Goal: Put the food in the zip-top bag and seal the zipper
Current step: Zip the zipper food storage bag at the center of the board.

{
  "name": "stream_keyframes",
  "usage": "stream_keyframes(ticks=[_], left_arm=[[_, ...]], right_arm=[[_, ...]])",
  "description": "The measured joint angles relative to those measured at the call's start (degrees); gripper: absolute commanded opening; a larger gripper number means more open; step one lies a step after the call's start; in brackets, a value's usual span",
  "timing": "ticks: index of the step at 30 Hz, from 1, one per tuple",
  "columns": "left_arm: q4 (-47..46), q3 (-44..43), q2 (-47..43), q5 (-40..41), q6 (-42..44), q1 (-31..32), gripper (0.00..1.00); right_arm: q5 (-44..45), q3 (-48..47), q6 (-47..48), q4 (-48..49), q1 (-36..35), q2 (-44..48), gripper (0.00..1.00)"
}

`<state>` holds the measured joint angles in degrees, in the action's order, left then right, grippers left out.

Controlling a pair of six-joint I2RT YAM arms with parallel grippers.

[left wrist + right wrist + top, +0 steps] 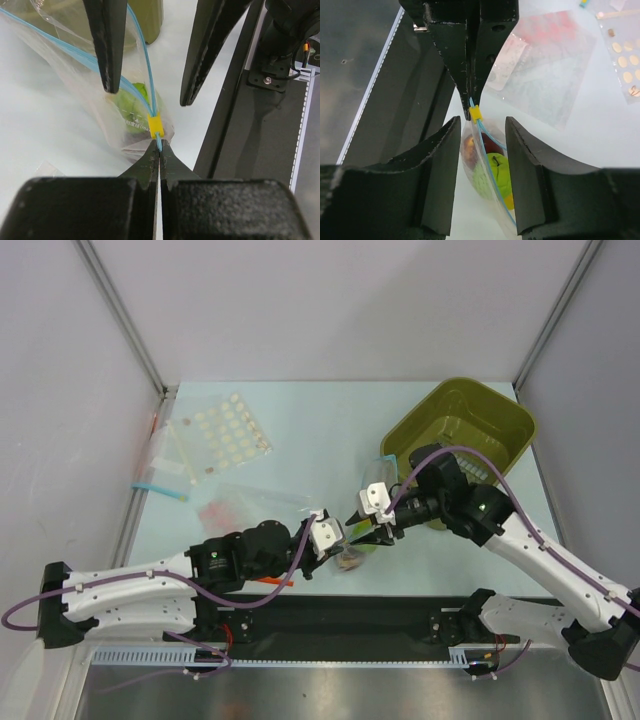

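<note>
The zip-top bag (362, 532) hangs between my two grippers near the table's front edge. In the right wrist view the dark red fruit (492, 144), the green fruit (501, 170) and the yellow fruit (509, 201) lie inside it. My left gripper (159, 146) is shut on the end of the light blue zipper (146, 65), right behind the yellow slider (156, 125). The bag's mouth is spread open past the slider. My right gripper (482, 124) is open, with one finger on each side of the bag's mouth, just in front of the slider (476, 113).
An olive-green bin (500, 410) stands at the back right, behind the right arm. A clear bag with white dots (225, 435) and other flat clear bags (240, 505) lie at the left and middle. A black strip (250, 145) runs along the table's near edge.
</note>
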<state>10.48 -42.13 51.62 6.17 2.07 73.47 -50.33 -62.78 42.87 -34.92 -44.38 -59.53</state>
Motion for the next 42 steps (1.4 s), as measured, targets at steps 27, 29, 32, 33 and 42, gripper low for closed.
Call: stream_keyframes(ticks=[27,29,32,33,42], left_arm=[[1.09,-1.64,1.62,-0.46,2.08,-2.29,0.11],[1.46,-2.08,1.7,-0.48,2.36,-2.32,0.22],[1.44,-3.06,2.03,-0.55,2.67,-2.32,0.33],[1.38,-3.32,2.19,-0.61,2.62,-2.34,0.35],[1.27,-4.31,4.48,-0.55,2.93,-2.54,0.03]], right_arm=[[1.07,-1.66,6.99,-3.37,-1.42,-5.33,0.0],[1.05,-1.88,6.99,-3.32,-1.42,-5.66,0.0],[0.94,-1.97,6.95,-3.21,-1.42,-6.08,0.0],[0.92,-1.97,6.93,-3.02,-1.42,-6.16,0.0],[0.63,-2.4,6.71,-2.99,-1.01,-6.27,0.0]])
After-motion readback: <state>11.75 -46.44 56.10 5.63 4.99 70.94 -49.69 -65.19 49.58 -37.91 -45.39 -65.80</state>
